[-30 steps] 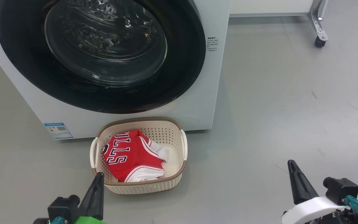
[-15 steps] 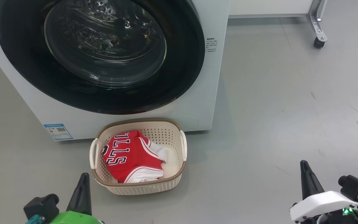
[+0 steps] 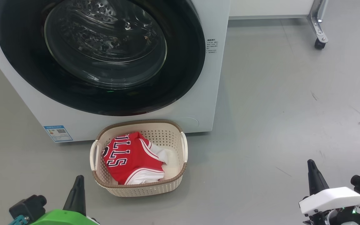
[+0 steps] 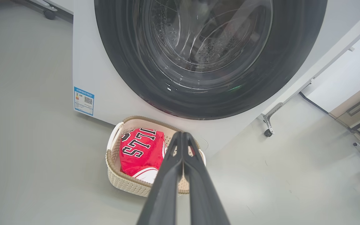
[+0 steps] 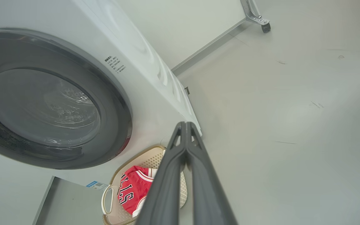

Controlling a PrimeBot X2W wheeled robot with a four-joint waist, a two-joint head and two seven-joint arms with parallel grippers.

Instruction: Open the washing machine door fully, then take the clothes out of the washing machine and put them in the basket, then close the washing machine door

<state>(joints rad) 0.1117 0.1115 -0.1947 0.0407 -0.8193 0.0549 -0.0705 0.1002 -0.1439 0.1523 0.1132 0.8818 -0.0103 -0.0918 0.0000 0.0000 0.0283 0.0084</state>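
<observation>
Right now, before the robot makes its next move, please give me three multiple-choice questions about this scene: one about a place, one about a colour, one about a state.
1. Where do the red clothes lie?
A. in the basket
B. inside the drum
C. on the floor

2. What colour is the basket's rim?
A. blue
B. brown
C. black

3. How is the washing machine door?
A. fully open
B. half open
C. shut

Answers: 1 A, they sit inside the basket's walls; 2 B, a brown woven-look band runs round its top; 3 C, it lies flush on the front of the washing machine.
</observation>
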